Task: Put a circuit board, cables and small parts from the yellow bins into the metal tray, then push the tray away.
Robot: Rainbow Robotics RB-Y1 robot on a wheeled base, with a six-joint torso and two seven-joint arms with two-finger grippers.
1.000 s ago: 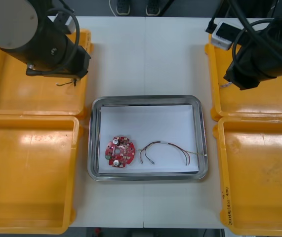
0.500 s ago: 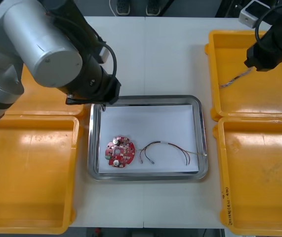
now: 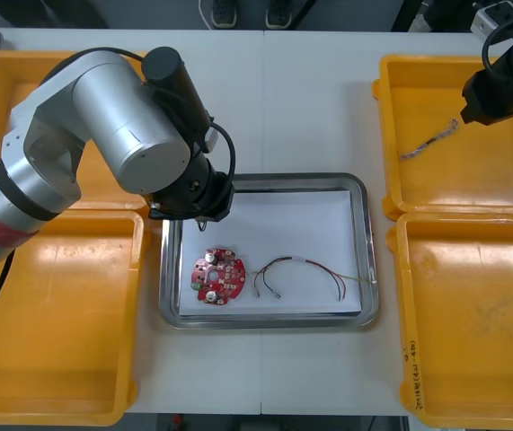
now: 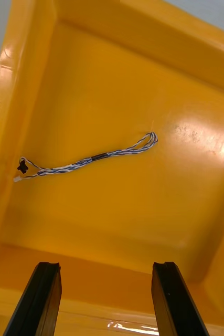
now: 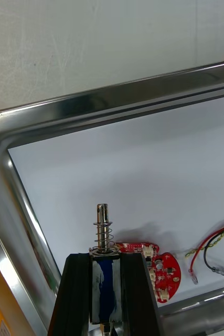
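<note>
L arm [image 3: 121,135] comes in diagonally from the left edge. Silver upper link, elbow bent, black wrist aimed steeply down near mid-table. L end effector [image 5: 105,260]: fingers [image 5: 77,294] parallel w/ a narrow gap, clamped on a small metal part [image 5: 103,231] that sticks out past the tips. R arm [image 3: 503,90] sits at the far right corner, black wrist angled down. R end effector [image 4: 106,268]: fingers [image 4: 43,299] spread wide, empty.

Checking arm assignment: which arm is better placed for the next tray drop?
Left. The left gripper, over the metal tray, is shut on a small metal part. The right gripper hangs open above the twisted cable in a yellow bin.
</note>
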